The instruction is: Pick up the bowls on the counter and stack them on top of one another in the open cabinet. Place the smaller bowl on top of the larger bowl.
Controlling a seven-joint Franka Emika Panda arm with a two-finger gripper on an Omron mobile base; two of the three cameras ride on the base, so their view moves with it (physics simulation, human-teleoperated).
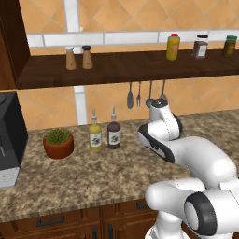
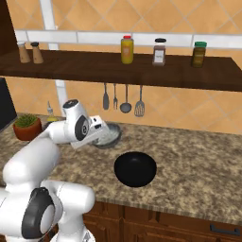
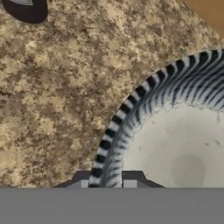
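Claw (image 3: 107, 178) astride grey bowl (image 3: 175, 140) rim

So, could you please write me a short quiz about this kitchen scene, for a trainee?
1. True or false: the black bowl stands on the shelf.
2. Whose rim lies between the fingertips of the tool? A: the grey bowl. B: the black bowl.
3. How many utensils hang under the shelf?
Key: 1 false, it sits on the counter; 2 A; 3 four.
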